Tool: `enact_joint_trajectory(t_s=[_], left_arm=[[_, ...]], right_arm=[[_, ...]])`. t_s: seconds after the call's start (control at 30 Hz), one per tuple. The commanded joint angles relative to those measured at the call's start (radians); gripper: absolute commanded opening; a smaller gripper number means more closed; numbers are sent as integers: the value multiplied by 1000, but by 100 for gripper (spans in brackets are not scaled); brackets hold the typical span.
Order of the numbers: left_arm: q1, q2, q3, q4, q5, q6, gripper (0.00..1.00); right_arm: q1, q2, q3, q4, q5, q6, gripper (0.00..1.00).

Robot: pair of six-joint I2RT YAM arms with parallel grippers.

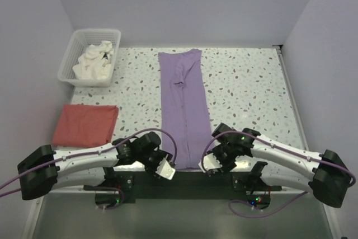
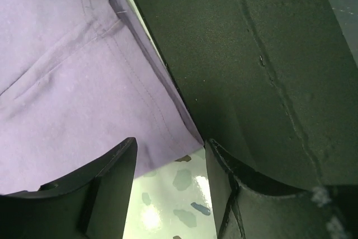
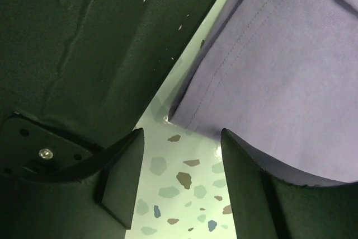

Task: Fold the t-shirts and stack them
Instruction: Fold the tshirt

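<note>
At the lilac shirt [image 1: 183, 110]'s near corners, the left hand [image 2: 170, 145] and right hand [image 3: 182, 134] hang, fingers apart, above the desk [image 1: 246, 82]

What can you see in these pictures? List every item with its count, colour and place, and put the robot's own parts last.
lilac shirt: 1, lilac, table centre, folded into a long strip
red shirt: 1, coral-red, folded, near left of the table
basket: 1, white, far left corner
cloth: 1 heap, white, in the basket
table: 1, white with dark speckles, under everything
left gripper: 1, black, open, at the lilac shirt's near left corner
right gripper: 1, black, open, at the lilac shirt's near right corner
</note>
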Motion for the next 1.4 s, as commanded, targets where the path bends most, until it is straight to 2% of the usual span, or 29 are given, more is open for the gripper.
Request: enact_joint_trajectory(t_s=[0.0,0.1,0.37,0.47,0.5,0.57,0.67,0.7,0.8,0.93,1.03,1.17,1.27,1.37], left_arm=[[-27,30,-8,94,-40,30,57],[-37,78,-5,93,-58,42,55],[-43,118,-33,81,-104,102,51],[-43,119,-28,74,-100,99,39],[-43,118,-25,71,-97,102,32],[-43,113,-19,53,-95,102,26],[-43,82,-14,22,-81,102,13],[-43,70,-10,15,-71,93,7],[-43,0,12,-13,-55,55,0],[-30,-118,39,-31,-90,22,0],[62,-146,68,-48,-71,54,0],[196,-79,142,-73,-45,125,0],[282,-27,185,-39,-23,173,0],[355,44,230,-1,-6,216,0]], right_arm=[[22,20,-12,88,-37,-35,60],[59,37,-31,114,-28,-19,52],[113,66,-71,186,10,22,43],[119,80,-64,207,35,54,32],[119,92,-67,213,47,61,25],[117,100,-66,223,55,71,19],[117,75,-61,236,52,102,0],[119,46,-57,243,50,125,0],[120,3,-26,227,55,165,0],[119,-45,47,198,61,319,0],[110,-61,72,216,72,335,0],[49,-45,97,244,70,292,0],[-111,18,144,258,7,222,0],[-183,87,207,270,-16,148,0]])
